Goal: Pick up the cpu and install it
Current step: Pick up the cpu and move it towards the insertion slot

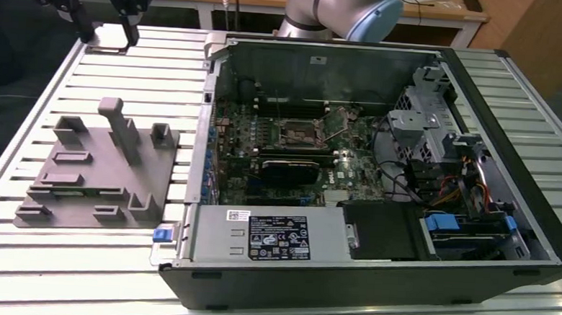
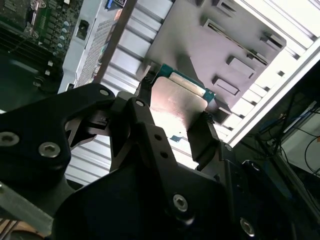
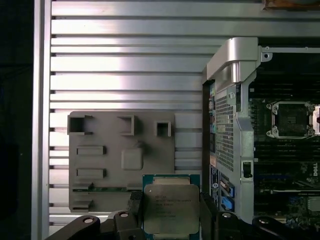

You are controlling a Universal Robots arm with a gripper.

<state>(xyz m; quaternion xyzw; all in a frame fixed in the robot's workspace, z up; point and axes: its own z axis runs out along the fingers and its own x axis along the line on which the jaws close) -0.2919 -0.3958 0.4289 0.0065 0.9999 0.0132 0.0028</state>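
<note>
Jaws are closed on the cpu [image 3: 170, 207], which is pinched by two opposite edges, its pale metal face turned towards the first wrist view. In the exterior view the jaws are found in the upper left of the frame, raised well above the far corner of the slatted bench [image 1: 141, 71]. The cpu is thus carried in the air and rests on nothing. The grey tray [image 1: 97, 184], at the middle left of that frame, lies below and apart from it, and in both wrist views it is seen behind the held chip.

The open computer case [image 1: 514, 119] takes up the centre and right of the exterior view, with the motherboard [image 1: 262, 146] exposed inside. The square socket [image 1: 297, 133], just above the frame's centre, appears to be empty, and the chip is well apart from it.

The pick-up is judged to be done, since the cpu is gripped and lifted clear of the tray. The carry across to the case and the seating in the socket are left to do.
</note>
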